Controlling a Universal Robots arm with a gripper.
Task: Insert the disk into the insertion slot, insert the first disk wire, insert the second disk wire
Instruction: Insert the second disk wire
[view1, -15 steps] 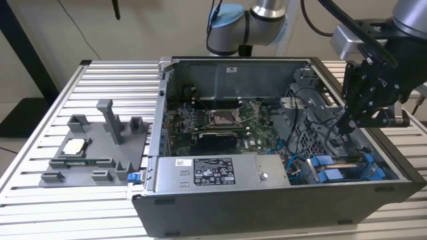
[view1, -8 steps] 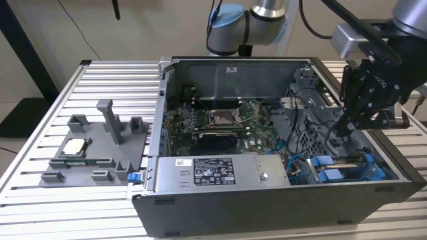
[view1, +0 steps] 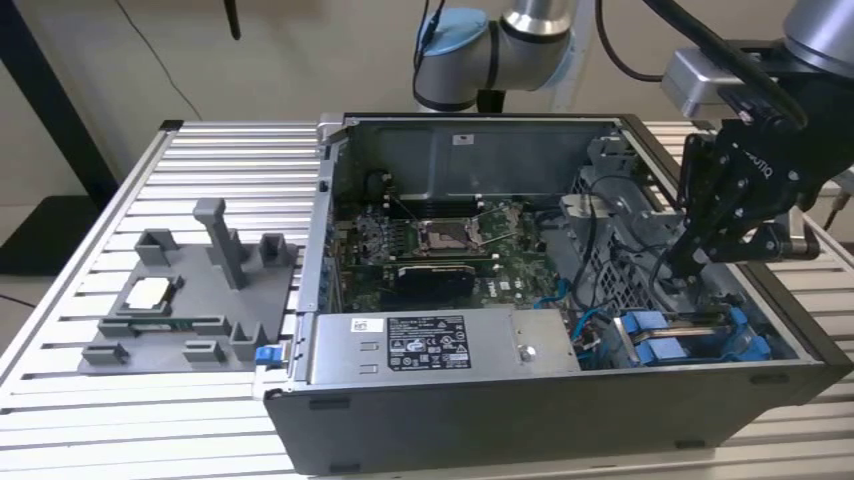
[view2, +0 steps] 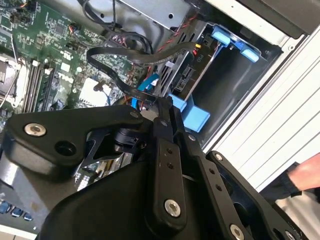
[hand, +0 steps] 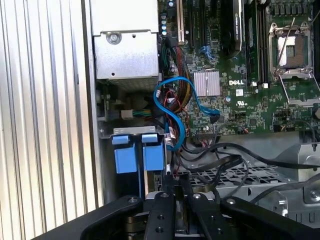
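Open computer case (view1: 534, 420) on a slatted table (view1: 200, 170), with the arm's claw (view1: 674, 268) lowered inside the case at the drive end. In both wrist views the claw (view2: 166, 104) (hand: 179, 182) has its fingers drawn close together, and they appear to be pinching the end of a flat black cable (view2: 115, 55), which loops away from the fingertips over the motherboard (view1: 441, 250). Just beyond the fingertips lies the insertion slot (view2: 235, 85), a grey sheet-metal bay carrying blue plastic pieces (hand: 125, 160). The disk (view2: 184, 75) appears to be seated in this bay, its dark connector end turned toward the claw and close to the cable end; whether the two touch cannot be told. A light-blue data cable (hand: 172, 115) curves over the board just ahead of the claw. Farther from the claw, along the case's near wall, sits the grey box with the white sticker (view1: 427, 345). Well apart from the claw, outside the case on the table, stands a grey fixture (view1: 187, 300). A person's hand (view2: 307, 172) shows beside the claw's body, outside the case
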